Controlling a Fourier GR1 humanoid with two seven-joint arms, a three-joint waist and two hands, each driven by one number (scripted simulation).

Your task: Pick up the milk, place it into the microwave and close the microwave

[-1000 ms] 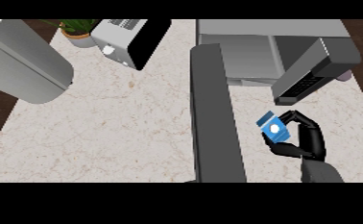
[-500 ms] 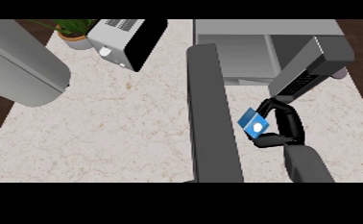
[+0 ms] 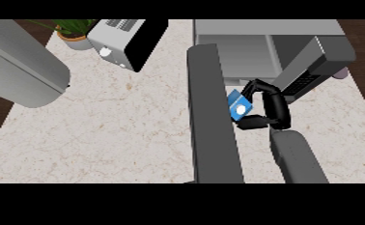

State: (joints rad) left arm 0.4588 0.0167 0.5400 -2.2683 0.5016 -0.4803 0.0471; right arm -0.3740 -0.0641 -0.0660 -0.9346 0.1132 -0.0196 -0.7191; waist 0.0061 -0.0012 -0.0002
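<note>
The milk (image 3: 239,107) is a small blue and white carton held in my right hand (image 3: 271,107), whose black fingers and thumb curl round it. The hand hangs above the counter just in front of the microwave (image 3: 264,31) at the top right. Its cavity (image 3: 246,57) faces me. The microwave's door (image 3: 214,118) stands swung out, seen edge-on as a long dark grey bar, and the carton sits right beside it on its right. My grey right forearm (image 3: 296,156) comes in from the lower edge. My left hand does not show.
A silver and black toaster (image 3: 125,43) stands at the back left beside a potted plant (image 3: 71,31). A large grey rounded shape (image 3: 28,69) fills the left edge. A tilted dark grey panel (image 3: 317,64) sits at the microwave's right. Pale speckled counter (image 3: 121,132) spreads left of the door.
My right hand has carried the milk up and to the left, from the counter's right side to just beside the open door, closer to the microwave's cavity.
</note>
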